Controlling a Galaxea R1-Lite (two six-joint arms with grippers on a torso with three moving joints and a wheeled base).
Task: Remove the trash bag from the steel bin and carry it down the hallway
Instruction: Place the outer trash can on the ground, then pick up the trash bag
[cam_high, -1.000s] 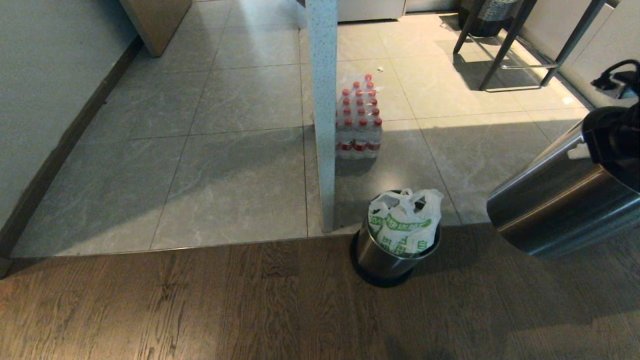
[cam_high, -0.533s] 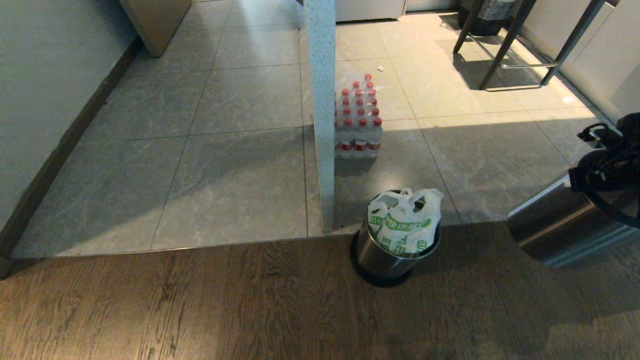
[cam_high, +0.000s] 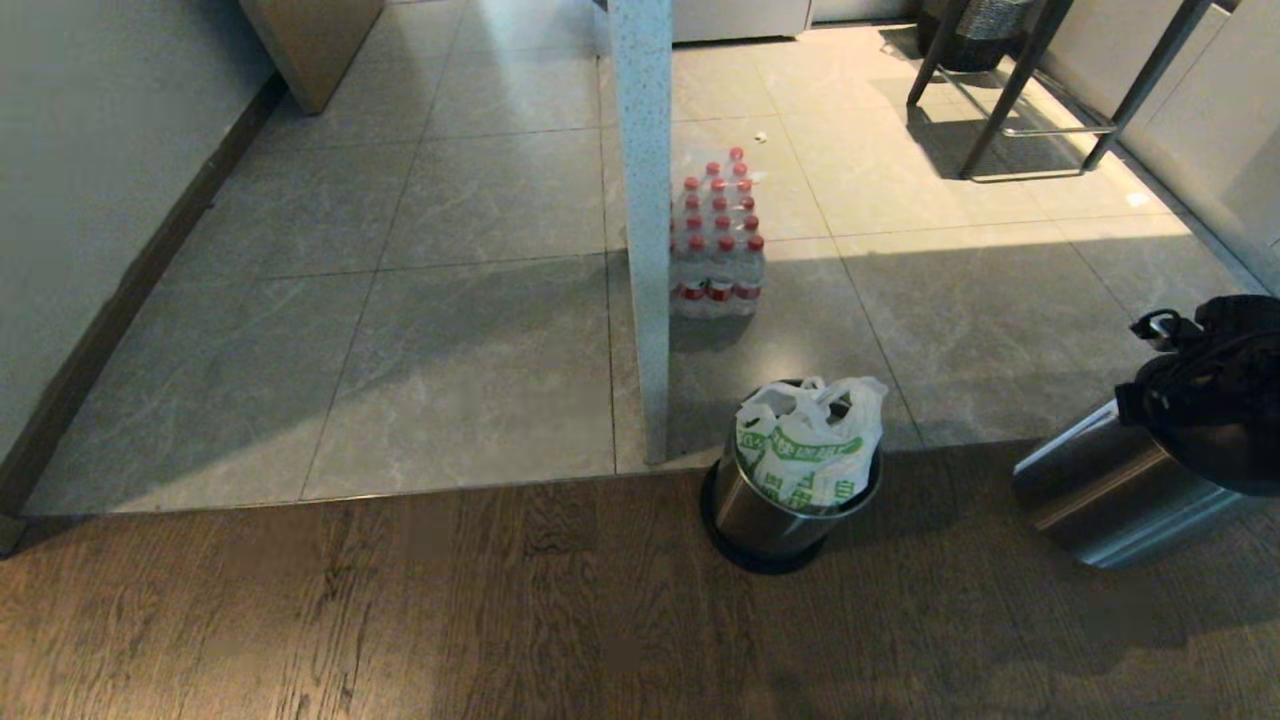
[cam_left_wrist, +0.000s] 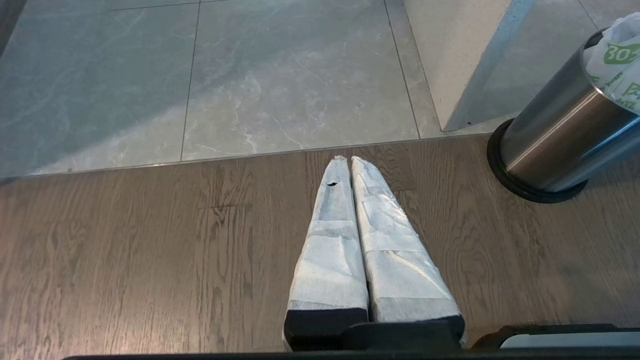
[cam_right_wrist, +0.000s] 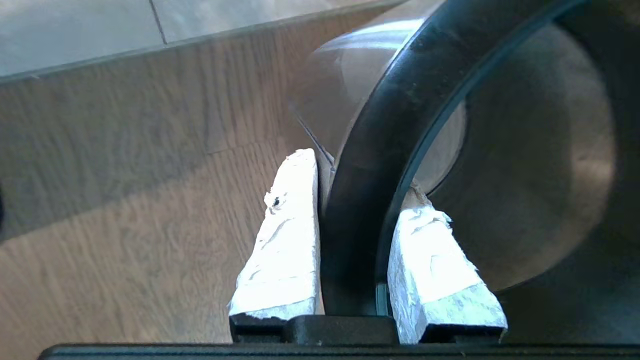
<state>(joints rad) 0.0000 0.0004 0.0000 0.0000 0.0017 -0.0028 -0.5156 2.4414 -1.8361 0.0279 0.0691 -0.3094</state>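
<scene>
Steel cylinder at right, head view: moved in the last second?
Yes. The steel cylinder sank lower and slightly right, away from the bin, held by the right gripper.

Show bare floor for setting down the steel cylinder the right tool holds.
Bare: wood floor left of the steel bin, and the wood strip between the bin and the steel cylinder in the right tool. Crowded: tiles just behind the bin, with the pillar and the bottle pack.
</scene>
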